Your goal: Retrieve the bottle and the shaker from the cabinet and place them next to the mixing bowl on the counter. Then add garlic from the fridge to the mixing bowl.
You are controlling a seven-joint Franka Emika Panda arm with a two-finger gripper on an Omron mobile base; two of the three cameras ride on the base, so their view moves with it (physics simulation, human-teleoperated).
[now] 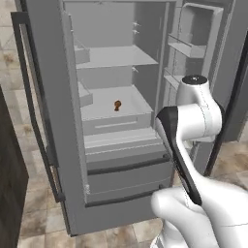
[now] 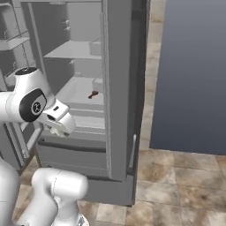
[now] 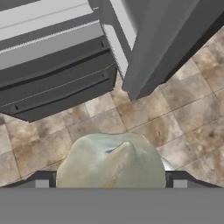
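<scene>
Hiding hand's fingertips: pale garlic; fridge open.

No legible text or labels anywhere.

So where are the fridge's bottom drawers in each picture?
Left base view: the bottom drawers are low in the middle, left of the white arm.
Right base view: lower left, behind the arm.
Hand view: dark bands at upper left, above the garlic in the gripper.
Shared landmark: the brown tiled floor right beneath the drawers.
</scene>
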